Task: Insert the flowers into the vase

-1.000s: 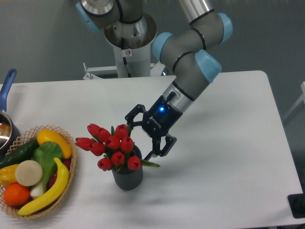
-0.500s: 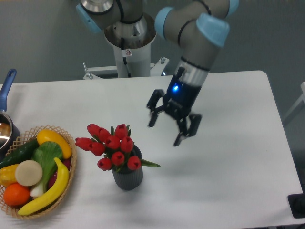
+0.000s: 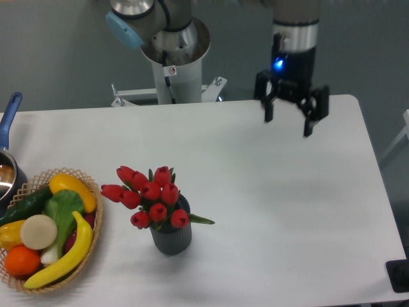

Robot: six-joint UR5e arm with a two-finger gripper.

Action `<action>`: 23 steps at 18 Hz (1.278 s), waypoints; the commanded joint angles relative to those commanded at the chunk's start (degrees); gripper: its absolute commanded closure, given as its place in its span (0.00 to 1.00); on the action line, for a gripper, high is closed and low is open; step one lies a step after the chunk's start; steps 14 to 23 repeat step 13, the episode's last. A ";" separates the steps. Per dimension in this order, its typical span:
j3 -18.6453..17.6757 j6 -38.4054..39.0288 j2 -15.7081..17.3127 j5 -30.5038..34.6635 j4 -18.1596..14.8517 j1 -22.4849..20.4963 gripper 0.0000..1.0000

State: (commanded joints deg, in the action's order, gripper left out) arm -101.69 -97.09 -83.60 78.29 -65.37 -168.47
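Observation:
The flowers [image 3: 150, 196], a bunch of red tulip buds with green leaves, stand in the vase [image 3: 171, 238], a small dark grey ribbed cylinder at the front left of the white table. The buds spread wider than the vase and lean to the left. My gripper [image 3: 289, 125] hangs high over the table's back right part, far from the flowers. It is open, fingers pointing down, with nothing between them.
A woven basket [image 3: 89, 230] of fruit and vegetables sits at the left front edge. A pot with a blue handle [image 3: 9, 115] shows at the far left. The robot's base column [image 3: 172, 64] stands behind the table [image 3: 307, 224].
The gripper has drawn away from the flowers, rising and moving to the back right of the table. The flowers and vase have stayed where they were.

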 joint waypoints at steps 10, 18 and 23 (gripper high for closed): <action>0.09 -18.98 8.00 9.87 -17.68 -19.85 0.00; 0.09 -24.79 8.54 9.87 -19.35 -26.36 0.00; 0.09 -24.79 8.54 9.87 -19.35 -26.36 0.00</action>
